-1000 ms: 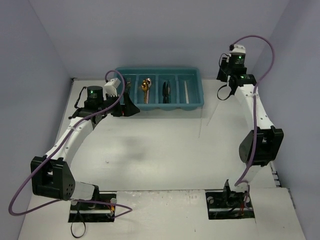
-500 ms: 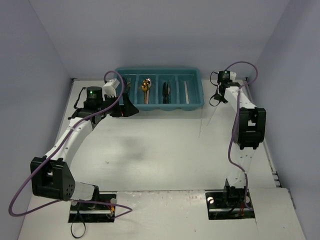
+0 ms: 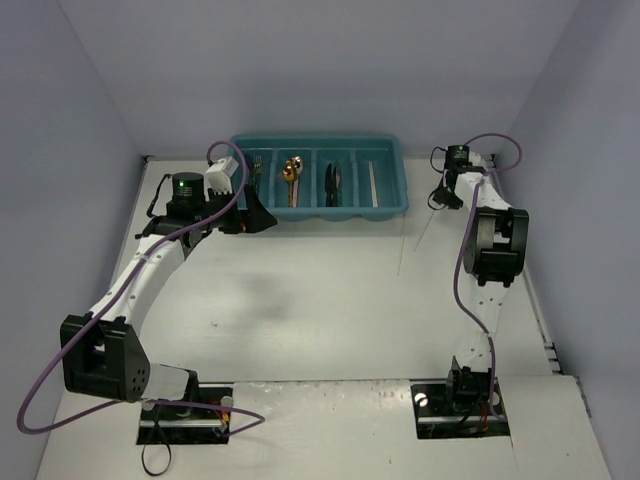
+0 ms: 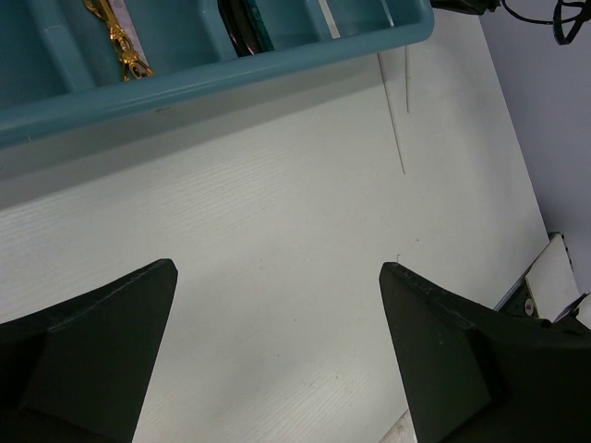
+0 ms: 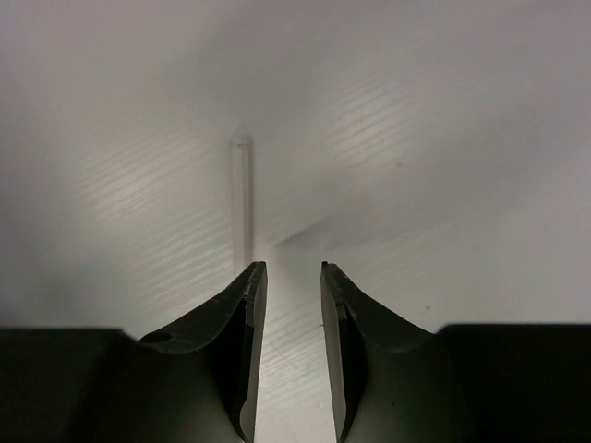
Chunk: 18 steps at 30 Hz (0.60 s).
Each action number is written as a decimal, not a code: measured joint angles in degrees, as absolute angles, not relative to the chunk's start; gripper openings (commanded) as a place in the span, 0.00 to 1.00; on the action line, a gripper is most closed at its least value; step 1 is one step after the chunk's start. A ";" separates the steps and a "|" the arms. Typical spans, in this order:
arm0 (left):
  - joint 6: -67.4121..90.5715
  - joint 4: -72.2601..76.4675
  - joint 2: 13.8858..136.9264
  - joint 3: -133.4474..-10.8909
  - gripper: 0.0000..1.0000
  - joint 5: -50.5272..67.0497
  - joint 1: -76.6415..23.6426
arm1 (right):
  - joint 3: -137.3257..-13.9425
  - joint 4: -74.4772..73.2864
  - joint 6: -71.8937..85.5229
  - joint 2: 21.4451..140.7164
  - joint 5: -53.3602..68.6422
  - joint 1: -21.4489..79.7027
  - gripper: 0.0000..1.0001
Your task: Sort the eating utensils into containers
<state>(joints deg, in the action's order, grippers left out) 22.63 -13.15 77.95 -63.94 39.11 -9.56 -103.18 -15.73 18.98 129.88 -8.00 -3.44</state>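
The teal tray (image 3: 316, 141) stands at the back with forks (image 3: 257, 161), a gold spoon (image 3: 291, 172), black knives (image 3: 333, 180) and a pale stick (image 3: 373, 185) in its four compartments. Two thin pale sticks (image 3: 426, 230) (image 3: 402, 258) lie on the table right of the tray; they also show in the left wrist view (image 4: 392, 115). My right gripper (image 3: 438, 200) is low over the table at the upper stick's end, jaws a little apart and empty (image 5: 286, 268), a stick (image 5: 242, 198) just ahead of its left finger. My left gripper (image 3: 262, 218) is wide open and empty (image 4: 277, 277) by the tray's front left.
The tray's front wall (image 4: 231, 78) runs across the top of the left wrist view, with the gold spoon (image 4: 115, 32) and knives (image 4: 242, 28) inside. Purple-grey walls close in the table on the left, back and right.
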 measured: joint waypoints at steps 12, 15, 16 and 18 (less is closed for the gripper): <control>22.69 -13.11 77.95 -63.83 0.91 39.13 -9.56 | -104.36 -16.13 19.98 132.07 -5.02 -3.40 0.41; 22.74 -13.10 77.97 -63.83 0.91 39.16 -9.56 | -104.37 -16.14 20.16 132.05 -4.30 -3.38 0.40; 22.74 -13.10 77.97 -63.83 0.91 39.16 -9.56 | -104.38 -16.14 20.15 132.04 -4.00 -3.34 0.41; 22.74 -13.10 77.99 -63.83 0.91 39.16 -9.56 | -104.36 -16.14 19.96 132.01 -3.08 -3.29 0.41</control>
<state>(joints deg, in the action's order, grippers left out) 22.74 -13.10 77.99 -63.83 39.16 -9.56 -104.36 -16.14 19.96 132.01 -3.08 -3.29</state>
